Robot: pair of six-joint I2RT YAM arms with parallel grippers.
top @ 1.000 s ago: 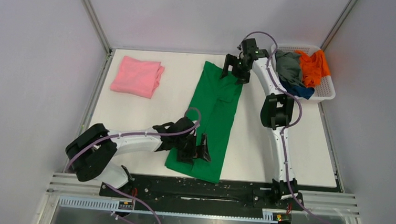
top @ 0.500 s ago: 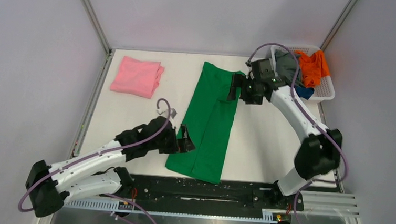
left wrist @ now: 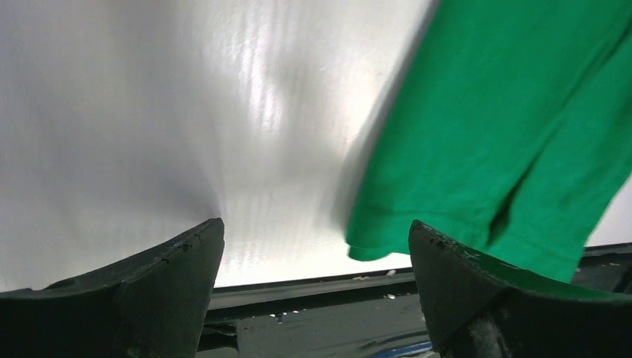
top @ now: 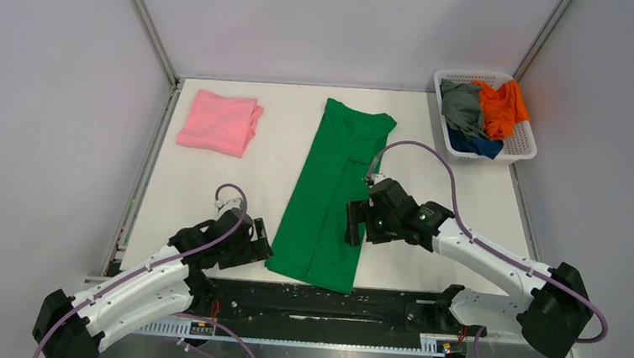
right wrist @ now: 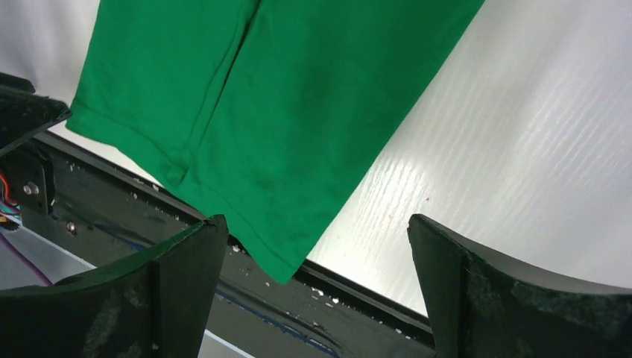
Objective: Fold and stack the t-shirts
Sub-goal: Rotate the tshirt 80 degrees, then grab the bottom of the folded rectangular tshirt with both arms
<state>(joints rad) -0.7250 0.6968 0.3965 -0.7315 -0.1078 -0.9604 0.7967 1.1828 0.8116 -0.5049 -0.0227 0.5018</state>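
Top external: long smooth green t-shirt (top: 334, 193)

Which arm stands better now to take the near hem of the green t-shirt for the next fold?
Probably the left. The left gripper, open, is beside the near-left hem corner of the green t-shirt, which lies just ahead of it. The right gripper, also open, sits farther up the right edge.

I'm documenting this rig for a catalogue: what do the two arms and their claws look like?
The left arm and right arm have white shells with bulky black joints. A lilac cable loops along each. The left claw and right claw are black, each with two broad, curved fingers of matte finish. A small green light glows on the right wrist.
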